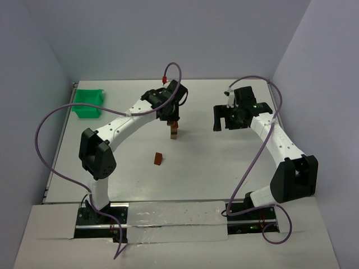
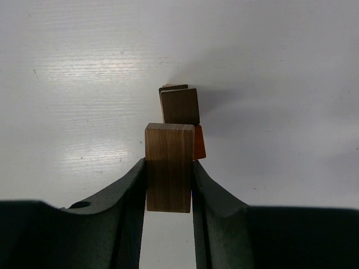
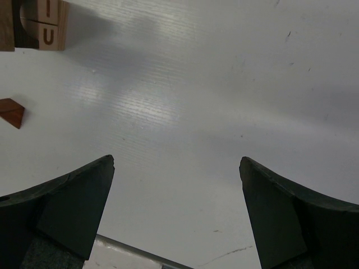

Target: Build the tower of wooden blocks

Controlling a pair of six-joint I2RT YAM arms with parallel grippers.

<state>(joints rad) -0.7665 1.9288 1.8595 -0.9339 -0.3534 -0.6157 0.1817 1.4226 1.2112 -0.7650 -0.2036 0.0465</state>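
Firmly, the left pincer (image 2: 169, 163) clamps a tan block (image 2: 169, 143) above the wood block tower (image 2: 180, 105). The right pincer (image 3: 176, 168) gapes wide, empty.

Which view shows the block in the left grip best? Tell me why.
The left wrist view: the tan block fills the centre, clamped in the left end effector. The top view shows only a sliver under that arm. The right wrist view crops some blocks at its corner; whether it is among them is unclear.
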